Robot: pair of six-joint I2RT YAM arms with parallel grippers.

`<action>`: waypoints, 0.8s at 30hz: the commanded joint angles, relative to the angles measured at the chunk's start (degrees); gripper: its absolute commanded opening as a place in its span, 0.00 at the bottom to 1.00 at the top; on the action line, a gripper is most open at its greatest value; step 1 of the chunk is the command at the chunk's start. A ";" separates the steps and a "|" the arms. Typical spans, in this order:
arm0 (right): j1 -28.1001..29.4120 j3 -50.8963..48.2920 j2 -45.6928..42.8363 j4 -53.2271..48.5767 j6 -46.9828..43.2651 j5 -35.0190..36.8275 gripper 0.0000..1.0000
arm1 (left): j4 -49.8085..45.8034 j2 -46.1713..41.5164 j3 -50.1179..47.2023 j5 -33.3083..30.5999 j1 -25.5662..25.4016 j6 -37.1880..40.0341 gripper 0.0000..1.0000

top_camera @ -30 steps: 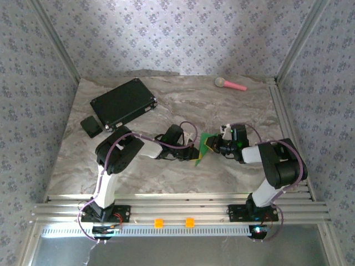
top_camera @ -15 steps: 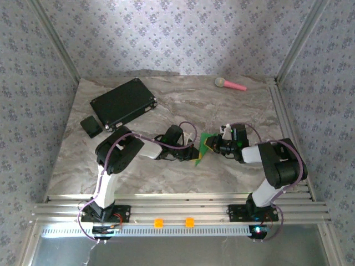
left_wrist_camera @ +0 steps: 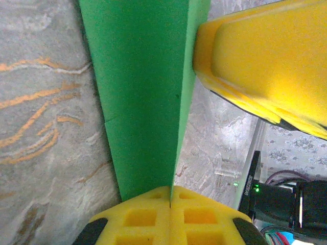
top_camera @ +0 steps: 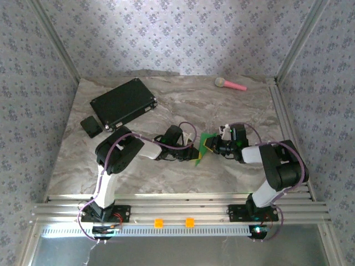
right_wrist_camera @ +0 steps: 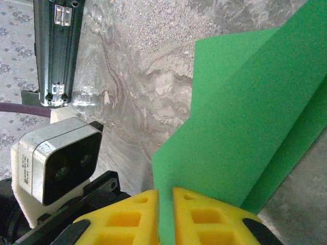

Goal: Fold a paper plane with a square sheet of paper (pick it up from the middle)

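Right now the green paper [top_camera: 206, 145] sits between my two arms, just above the middle of the bench [top_camera: 183, 105], folded along at least one crease and standing partly on edge rather than lying flat. From the left wrist it [left_wrist_camera: 143, 102] shows as a long folded strip that narrows toward my left tool [left_wrist_camera: 170, 204], whose yellow pads are pressed together with the paper's end running into the seam between them, so that tool is clamped on the paper. From the right wrist the paper [right_wrist_camera: 240, 117] shows two green faces meeting at a slanting crease, and its lower corner goes down into the narrow slit between the pads of my right tool [right_wrist_camera: 165, 204], which is slightly open, not clamped on it. In the overhead view the left tool [top_camera: 195, 152] and the right tool [top_camera: 214, 145] meet at the paper from opposite sides, very close to each other. One yellow finger [left_wrist_camera: 265, 66] of the right tool touches the paper's far edge in the left wrist view. Well apart, a black case [top_camera: 123, 102] lies at the far left of the bench with a small black item [top_camera: 90, 126] beside it, and a pink-handled microphone toy [top_camera: 230, 84] lies near the back edge.
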 commanded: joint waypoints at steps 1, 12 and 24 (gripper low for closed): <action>0.14 -0.20 -1.60 -1.32 -1.35 0.39 0.16 | -2.86 0.14 -1.63 -2.12 0.98 -0.03 0.00; 0.80 1.00 0.85 -0.09 -0.75 0.35 0.16 | -1.52 0.15 -2.64 -2.12 1.27 -1.80 0.00; 0.56 2.90 3.37 -0.22 -0.73 -0.31 0.16 | -4.53 0.59 -2.42 -3.45 1.44 -2.19 0.00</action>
